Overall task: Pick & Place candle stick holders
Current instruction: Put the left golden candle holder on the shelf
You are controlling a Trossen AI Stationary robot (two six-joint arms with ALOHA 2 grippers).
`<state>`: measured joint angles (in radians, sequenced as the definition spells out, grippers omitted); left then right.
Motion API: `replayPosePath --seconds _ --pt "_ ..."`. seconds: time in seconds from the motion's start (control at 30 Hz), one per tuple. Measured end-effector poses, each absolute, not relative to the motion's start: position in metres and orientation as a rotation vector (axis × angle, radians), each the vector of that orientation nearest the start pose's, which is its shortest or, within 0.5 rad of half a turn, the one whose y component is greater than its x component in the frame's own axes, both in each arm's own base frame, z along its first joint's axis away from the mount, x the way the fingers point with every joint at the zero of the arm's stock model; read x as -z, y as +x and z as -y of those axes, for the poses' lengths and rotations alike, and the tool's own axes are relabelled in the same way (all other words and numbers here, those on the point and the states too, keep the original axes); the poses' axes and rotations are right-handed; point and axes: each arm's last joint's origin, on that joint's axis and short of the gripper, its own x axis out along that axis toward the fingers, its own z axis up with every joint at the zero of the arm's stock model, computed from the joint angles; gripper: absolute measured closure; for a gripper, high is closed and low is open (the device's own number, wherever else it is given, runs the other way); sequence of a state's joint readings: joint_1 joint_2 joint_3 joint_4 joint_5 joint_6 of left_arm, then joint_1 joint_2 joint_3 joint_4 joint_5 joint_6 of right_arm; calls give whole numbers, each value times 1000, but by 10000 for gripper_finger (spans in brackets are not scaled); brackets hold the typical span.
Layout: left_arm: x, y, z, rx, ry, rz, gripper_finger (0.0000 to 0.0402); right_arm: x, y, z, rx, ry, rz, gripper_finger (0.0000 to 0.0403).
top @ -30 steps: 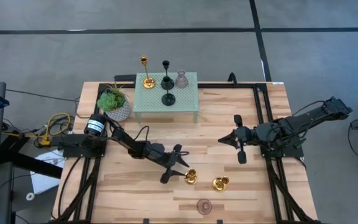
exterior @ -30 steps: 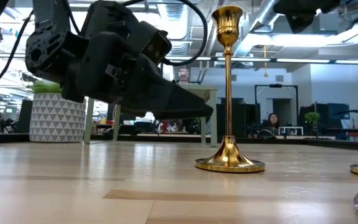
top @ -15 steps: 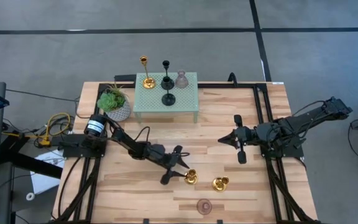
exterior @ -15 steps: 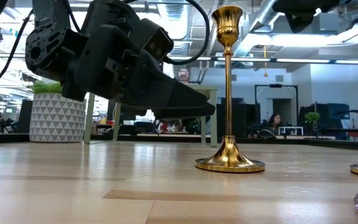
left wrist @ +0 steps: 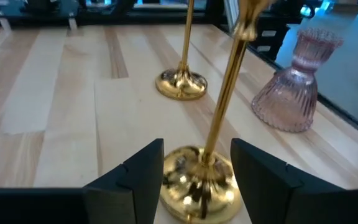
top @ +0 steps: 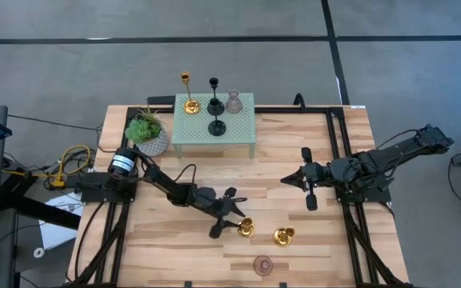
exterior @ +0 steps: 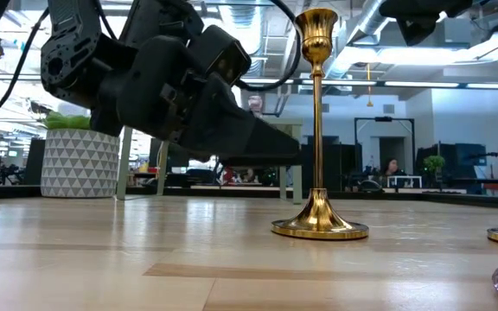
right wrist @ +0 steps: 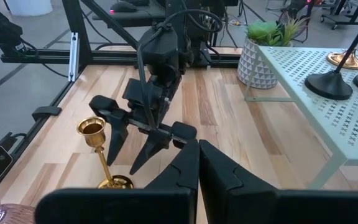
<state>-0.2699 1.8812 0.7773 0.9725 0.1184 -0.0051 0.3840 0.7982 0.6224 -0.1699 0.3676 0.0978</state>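
No text, label or number can be read anywhere (room signage included).

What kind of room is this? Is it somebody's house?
Probably not a house: it looks like a robot lab or workshop. Two robot arms are fixed to a wooden table, and behind it are desks with screens and bare ceiling pipes.

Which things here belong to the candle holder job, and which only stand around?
Job:
- gold holders on table
- pink holder near the front edge
- holders on green stand: gold, two black, pink
- left pincer, open around a gold holder

Standing around:
- potted plant
- right pincer, shut, waiting
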Motion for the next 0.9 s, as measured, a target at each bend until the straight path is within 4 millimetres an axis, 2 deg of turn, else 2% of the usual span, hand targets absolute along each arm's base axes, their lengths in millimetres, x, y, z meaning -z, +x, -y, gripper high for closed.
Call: replayPosePath --seconds 0.63,0.8,0.9 --pt "-157 349 109 399 6 -113 220 -277 168 -57 -1 -27 -313 403" --pt "-157 349 109 393 6 -117 220 -279 169 -57 -2 -21 -293 403" --pt "-149 354 111 393 8 -130 220 -280 169 -57 -2 -21 -292 403"
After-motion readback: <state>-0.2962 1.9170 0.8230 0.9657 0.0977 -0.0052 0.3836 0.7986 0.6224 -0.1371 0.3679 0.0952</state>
